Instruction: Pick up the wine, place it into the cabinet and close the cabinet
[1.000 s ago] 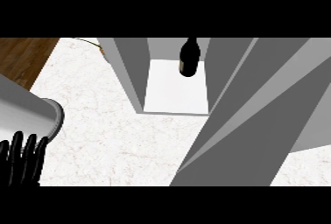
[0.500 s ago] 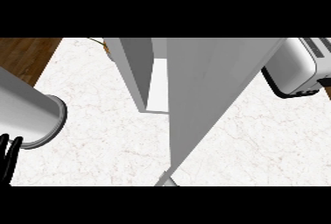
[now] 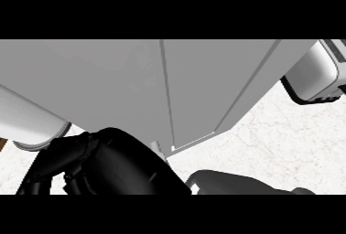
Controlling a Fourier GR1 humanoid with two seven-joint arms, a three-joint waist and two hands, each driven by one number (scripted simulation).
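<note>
Where the view's lower edge cut in, you had the right hand as a black mass close beneath the head. It sat just left of a second, grey form and against the cabinet's lower corner. Whether it was spread or curled, you could not tell. Low at centre-right this second form showed, and you could not tell which arm it belonged to or how it stood. Beyond it the white marbled counter ran off to the right. Above, the grey cabinet filled most of the view. Its two doors met along a thin seam, so the wine was hidden from you. Farthest right stood a pale appliance on a black base.
</note>
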